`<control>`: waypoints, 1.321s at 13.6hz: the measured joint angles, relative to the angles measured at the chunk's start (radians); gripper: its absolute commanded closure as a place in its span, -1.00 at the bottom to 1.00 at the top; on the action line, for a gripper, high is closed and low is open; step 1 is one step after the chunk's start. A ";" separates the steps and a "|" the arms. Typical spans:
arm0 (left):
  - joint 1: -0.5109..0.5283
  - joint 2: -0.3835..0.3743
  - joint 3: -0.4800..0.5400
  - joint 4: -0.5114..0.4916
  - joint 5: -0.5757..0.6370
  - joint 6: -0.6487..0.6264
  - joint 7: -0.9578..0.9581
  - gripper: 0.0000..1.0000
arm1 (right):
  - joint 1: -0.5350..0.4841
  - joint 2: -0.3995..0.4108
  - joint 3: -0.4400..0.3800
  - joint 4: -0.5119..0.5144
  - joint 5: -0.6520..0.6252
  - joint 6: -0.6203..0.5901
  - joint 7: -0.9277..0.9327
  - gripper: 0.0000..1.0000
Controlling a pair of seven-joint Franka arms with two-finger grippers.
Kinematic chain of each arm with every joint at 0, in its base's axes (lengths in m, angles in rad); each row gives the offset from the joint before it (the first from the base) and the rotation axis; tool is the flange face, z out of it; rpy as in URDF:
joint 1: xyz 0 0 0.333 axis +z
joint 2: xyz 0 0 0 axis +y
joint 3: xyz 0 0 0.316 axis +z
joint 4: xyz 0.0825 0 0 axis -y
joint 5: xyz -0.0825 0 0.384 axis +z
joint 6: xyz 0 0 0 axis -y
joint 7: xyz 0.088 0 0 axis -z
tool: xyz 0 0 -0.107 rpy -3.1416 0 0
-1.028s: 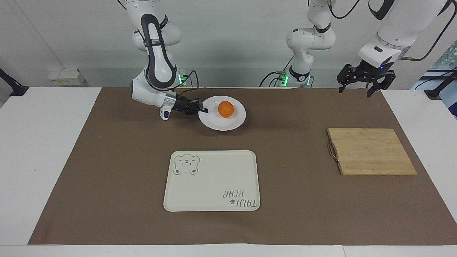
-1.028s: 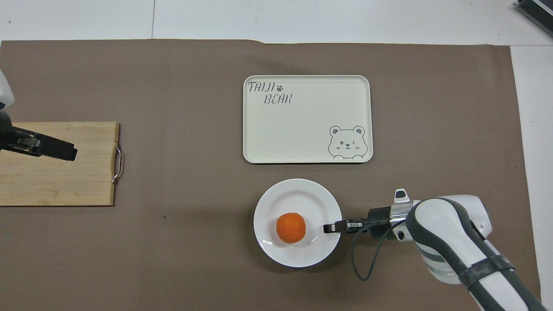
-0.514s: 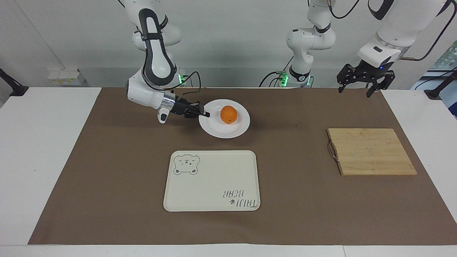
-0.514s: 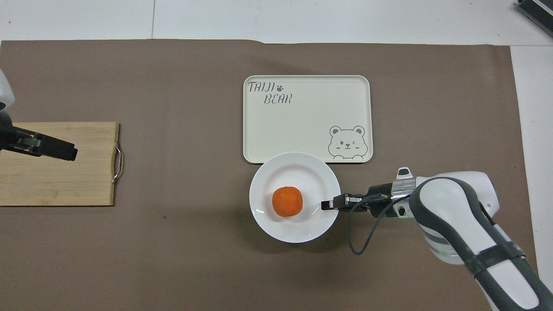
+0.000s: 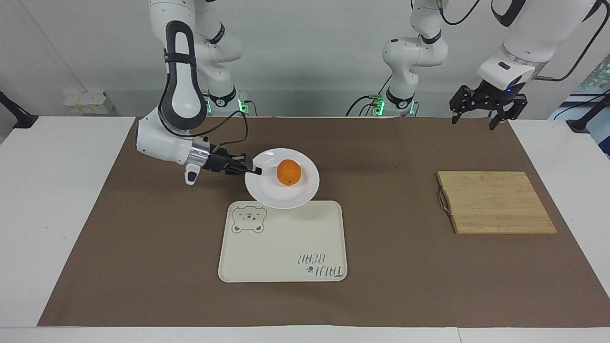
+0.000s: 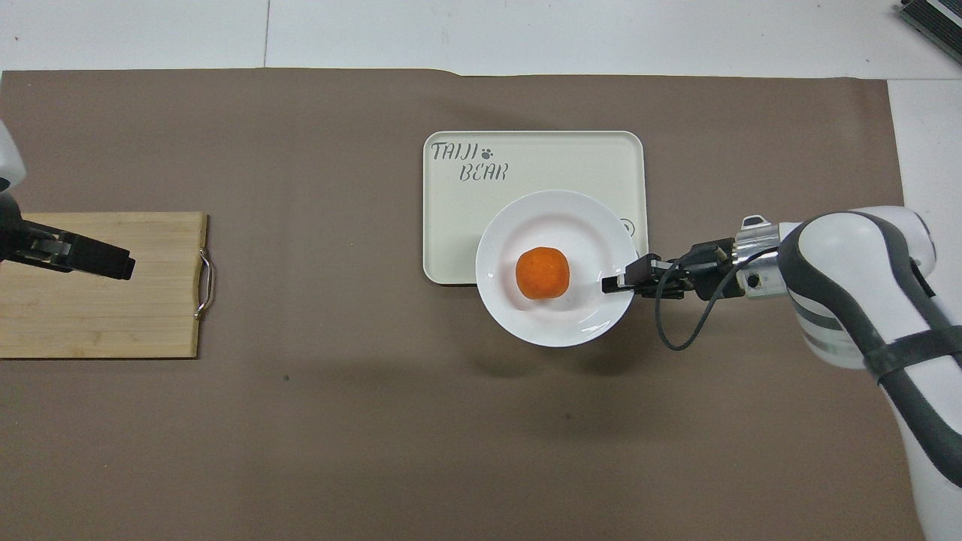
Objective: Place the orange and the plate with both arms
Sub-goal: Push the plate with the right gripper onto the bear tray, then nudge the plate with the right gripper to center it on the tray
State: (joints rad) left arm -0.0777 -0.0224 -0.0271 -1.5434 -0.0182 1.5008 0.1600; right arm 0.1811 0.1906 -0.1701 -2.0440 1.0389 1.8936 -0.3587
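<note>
Orange (image 5: 288,172) on plate (image 5: 267,193). Plate in the air over the robot-side edge of the tray (image 5: 281,257). Tray at mid-bench (image 5: 71,190). Cutting board (image 5: 495,202) toward the left arm's end, well apart from the tray.

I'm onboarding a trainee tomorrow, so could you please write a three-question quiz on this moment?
1. True or false: the orange lies on the plate.
2. Which gripper holds the plate's rim? A) left gripper B) right gripper
3. Fill in: the left gripper hangs in the air near the wooden ____.

Key:
1. True.
2. B: the right gripper clamps the rim, carrying the plate above the tray.
3. Board: it waits by the cutting board, jaws open.
</note>
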 measured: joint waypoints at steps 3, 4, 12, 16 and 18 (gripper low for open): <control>0.000 0.000 0.000 0.000 0.000 0.000 0.000 -1.00 | -0.004 0.065 0.000 0.106 -0.005 -0.001 0.022 1.00; 0.000 0.000 0.000 0.000 0.000 0.000 0.000 -1.00 | -0.004 0.099 0.000 0.148 -0.005 0.000 0.035 1.00; -0.006 0.000 -0.004 0.000 0.000 0.000 0.000 -1.00 | 0.010 0.343 0.019 0.388 0.050 0.078 0.133 1.00; -0.007 0.000 -0.004 0.000 0.000 0.000 0.000 -1.00 | 0.037 0.400 0.035 0.409 0.063 0.128 0.133 1.00; -0.007 0.000 -0.004 0.000 0.000 0.000 0.000 -1.00 | 0.039 0.404 0.035 0.409 0.063 0.128 0.133 1.00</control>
State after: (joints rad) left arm -0.0847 -0.0224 -0.0311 -1.5434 -0.0182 1.5008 0.1600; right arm 0.2204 0.5949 -0.1355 -1.6349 1.1016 2.0221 -0.2253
